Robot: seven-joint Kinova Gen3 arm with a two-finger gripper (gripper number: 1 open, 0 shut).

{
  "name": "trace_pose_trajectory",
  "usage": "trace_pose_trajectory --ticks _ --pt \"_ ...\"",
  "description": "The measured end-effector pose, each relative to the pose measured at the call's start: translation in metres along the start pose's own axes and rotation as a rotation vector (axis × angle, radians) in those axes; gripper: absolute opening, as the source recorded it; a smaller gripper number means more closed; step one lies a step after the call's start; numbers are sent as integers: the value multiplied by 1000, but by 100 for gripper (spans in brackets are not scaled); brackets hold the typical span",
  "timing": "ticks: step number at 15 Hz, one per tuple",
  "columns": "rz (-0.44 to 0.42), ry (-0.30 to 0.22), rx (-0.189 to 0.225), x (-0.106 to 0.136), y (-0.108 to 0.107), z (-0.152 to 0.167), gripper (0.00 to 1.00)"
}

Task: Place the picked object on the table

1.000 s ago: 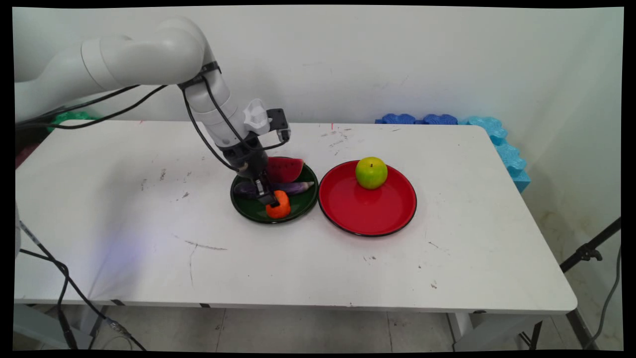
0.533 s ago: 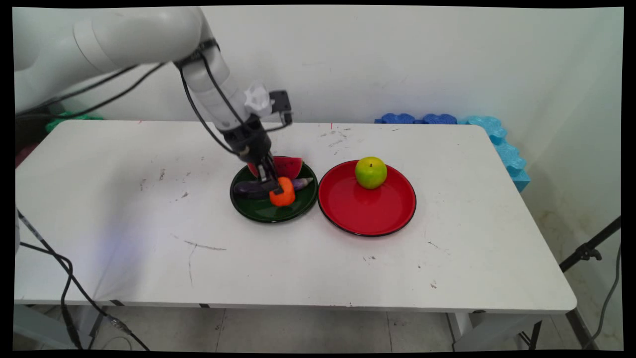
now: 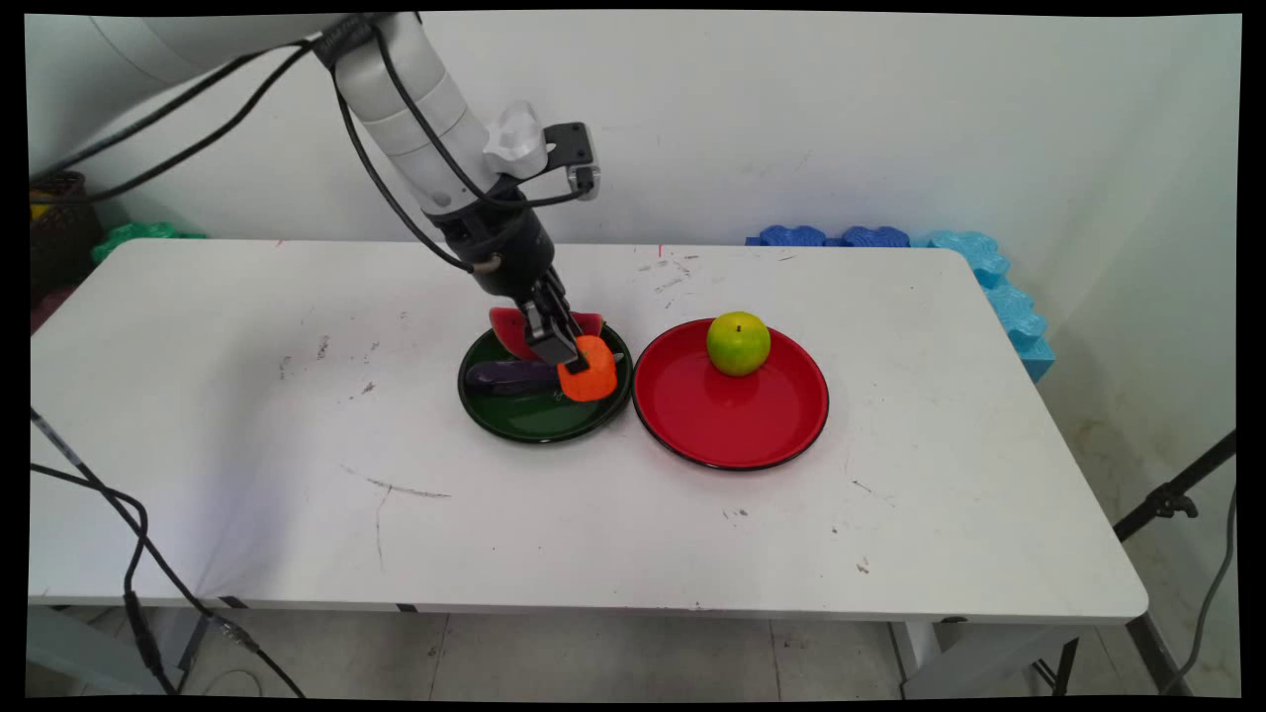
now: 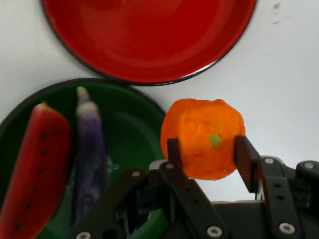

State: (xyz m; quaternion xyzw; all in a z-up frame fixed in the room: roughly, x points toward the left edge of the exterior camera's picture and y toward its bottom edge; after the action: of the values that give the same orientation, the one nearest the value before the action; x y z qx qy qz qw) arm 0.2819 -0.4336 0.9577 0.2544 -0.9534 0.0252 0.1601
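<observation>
Fingers (image 4: 207, 152) clenched on the orange (image 4: 203, 137), held above the green plate (image 3: 514, 415) beside the eggplant (image 3: 509, 376)

watermelon slice (image 3: 574, 324) partly behind gripper (image 3: 572, 358)

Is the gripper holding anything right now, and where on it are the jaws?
Yes. The gripper holds the orange, one jaw on each of its opposite sides, lifted above the green plate near the red plate.
</observation>
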Motion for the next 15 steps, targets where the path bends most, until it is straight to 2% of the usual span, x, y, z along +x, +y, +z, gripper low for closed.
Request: trace_pose_trajectory --ticks 3,7,15 --pt "-2 11 -29 2 18 -1 0" --pt "3 14 -53 -3 40 16 0" --pt "29 18 -55 -21 55 71 0"
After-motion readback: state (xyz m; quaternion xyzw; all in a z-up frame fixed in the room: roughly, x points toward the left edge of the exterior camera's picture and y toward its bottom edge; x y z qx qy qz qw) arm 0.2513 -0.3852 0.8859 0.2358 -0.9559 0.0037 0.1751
